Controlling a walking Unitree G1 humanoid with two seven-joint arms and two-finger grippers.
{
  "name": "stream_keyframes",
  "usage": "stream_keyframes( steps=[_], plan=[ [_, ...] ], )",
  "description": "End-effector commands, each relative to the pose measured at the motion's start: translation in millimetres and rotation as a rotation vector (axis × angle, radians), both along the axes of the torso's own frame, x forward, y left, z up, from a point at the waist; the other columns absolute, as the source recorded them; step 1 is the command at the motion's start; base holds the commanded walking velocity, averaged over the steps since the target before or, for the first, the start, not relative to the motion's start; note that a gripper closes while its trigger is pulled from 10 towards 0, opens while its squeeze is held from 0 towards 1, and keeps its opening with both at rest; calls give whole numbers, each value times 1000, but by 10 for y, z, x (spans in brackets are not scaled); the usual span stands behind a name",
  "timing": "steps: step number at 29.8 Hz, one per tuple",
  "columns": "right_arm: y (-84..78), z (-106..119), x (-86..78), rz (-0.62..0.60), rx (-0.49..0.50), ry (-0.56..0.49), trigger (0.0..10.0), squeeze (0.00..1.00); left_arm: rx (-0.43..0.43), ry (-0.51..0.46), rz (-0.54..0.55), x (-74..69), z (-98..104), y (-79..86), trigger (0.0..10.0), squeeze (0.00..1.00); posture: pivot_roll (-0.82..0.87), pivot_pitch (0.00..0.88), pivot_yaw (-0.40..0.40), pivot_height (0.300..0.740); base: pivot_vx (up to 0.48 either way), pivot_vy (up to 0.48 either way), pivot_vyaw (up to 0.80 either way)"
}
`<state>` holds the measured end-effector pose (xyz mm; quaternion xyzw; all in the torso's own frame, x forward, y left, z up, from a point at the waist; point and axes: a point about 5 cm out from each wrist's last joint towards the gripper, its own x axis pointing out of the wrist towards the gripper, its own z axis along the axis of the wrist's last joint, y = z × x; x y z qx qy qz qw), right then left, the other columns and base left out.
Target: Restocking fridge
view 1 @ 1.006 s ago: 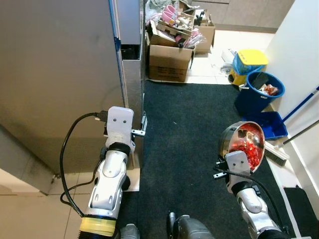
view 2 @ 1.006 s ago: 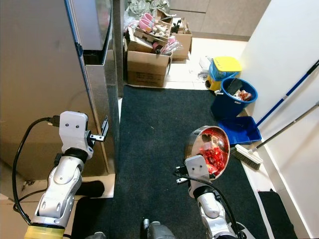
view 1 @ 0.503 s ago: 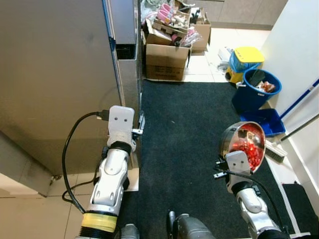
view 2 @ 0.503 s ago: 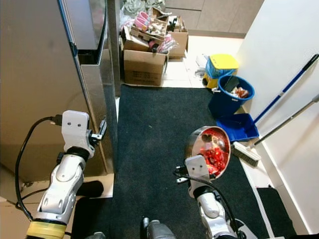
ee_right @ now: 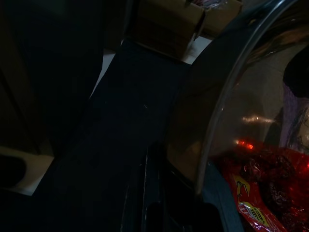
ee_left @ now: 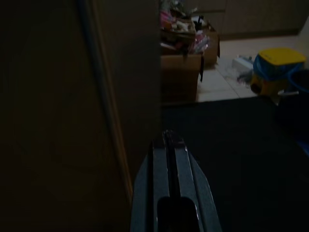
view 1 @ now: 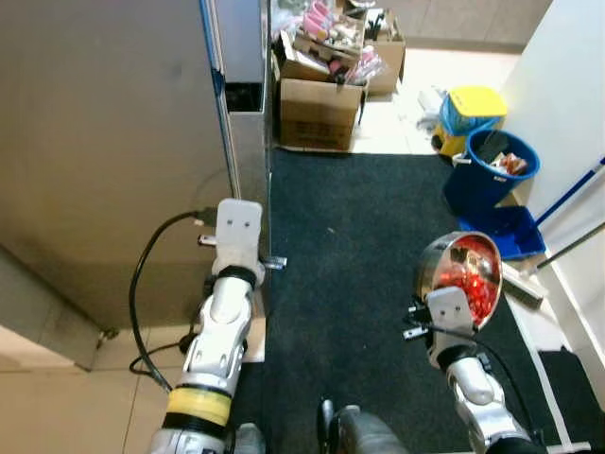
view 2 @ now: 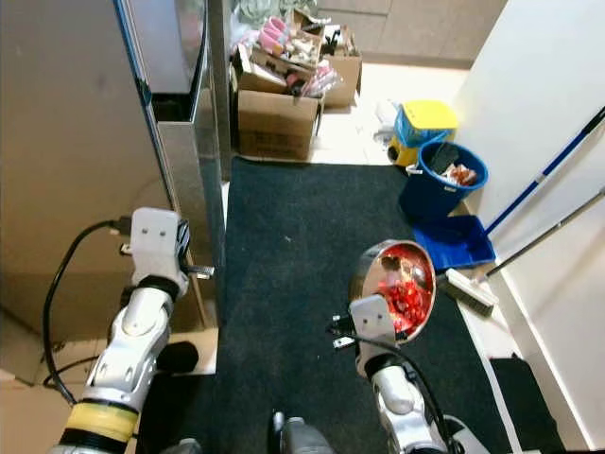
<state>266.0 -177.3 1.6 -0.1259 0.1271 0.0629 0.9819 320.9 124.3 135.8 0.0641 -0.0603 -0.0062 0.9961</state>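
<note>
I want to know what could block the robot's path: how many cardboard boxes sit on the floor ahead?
2: a larger cardboard box at the black mat's far edge beside the fridge, and a smaller box behind it, both stuffed with clutter. More may be hidden behind them.

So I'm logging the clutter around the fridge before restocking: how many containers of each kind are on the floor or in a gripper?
Cardboard boxes: 2
Blue bucket: 1
Yellow-lidded bin: 1
Blue dustpan: 1
Steel bowl of red packets, held in the right gripper: 1
Total: 6
</note>
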Motion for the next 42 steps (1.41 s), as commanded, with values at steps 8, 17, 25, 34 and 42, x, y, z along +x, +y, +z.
stream_keyframes(
  steps=[8,17,25,34,42],
  plan=[
    [-27,5,2,-11,-8,-2,10000,0,104,48,127,230,-53,-173,10000,0,-96,160,-99,740,0,0,0],
    [-47,-5,-20,-19,-9,-1,10000,0,115,49,229,341,-2,62,10000,0,-95,160,-98,740,0,0,0],
    [-37,11,3,-12,-9,-5,10000,0,74,54,270,475,37,114,10000,0,-103,167,-110,740,0,0,0],
    [-75,29,4,-14,-16,-12,10000,0,-21,48,192,635,214,12,10000,0,-111,171,-113,740,0,0,0],
    [-59,26,-8,-18,-11,-15,10000,0,-42,-54,192,691,435,-28,10000,0,-114,165,-94,740,0,0,0]
  ],
)
